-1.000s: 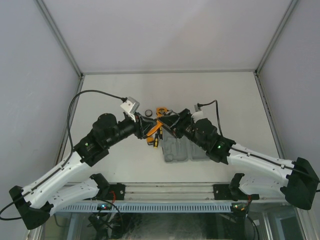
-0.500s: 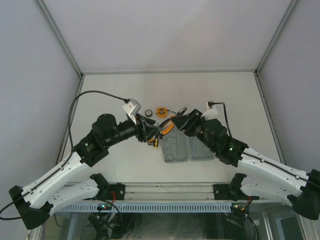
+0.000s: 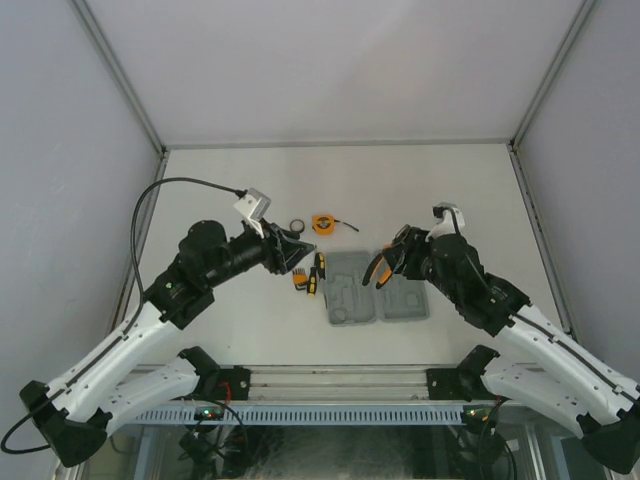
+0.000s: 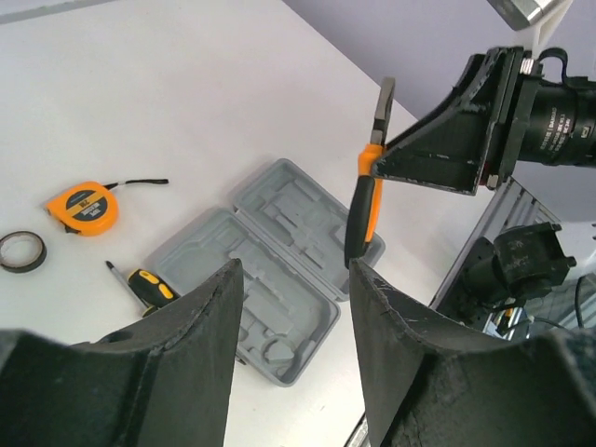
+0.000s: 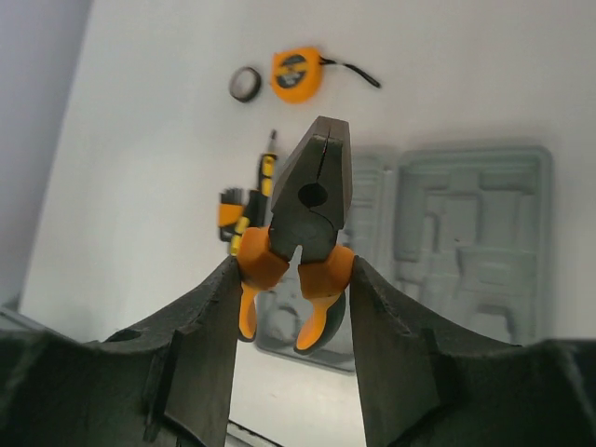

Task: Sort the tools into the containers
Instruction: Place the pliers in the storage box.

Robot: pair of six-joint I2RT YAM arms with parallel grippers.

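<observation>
Right gripper (image 5: 293,268) pinching the pliers (image 5: 312,200) by the orange handles, held above the open grey tool case (image 5: 470,233); left gripper (image 4: 291,279) jaws spread, empty; screwdriver (image 4: 149,284), tape measure (image 4: 84,207), black ring (image 4: 20,250) lying left of case.

table (image 3: 450,190) | case (image 3: 352,300): lying open, centre, toward near edge | screwdriver (image 3: 318,266) and hex-key set (image 3: 300,282): side by side, just left of case | tape measure (image 3: 322,223): behind case's left half, apart | ring (image 3: 296,224): just left of tape measure | pliers (image 5: 312,196): in right tool (image 3: 392,262), above case | left tool (image 3: 293,250): above table, left of case
</observation>
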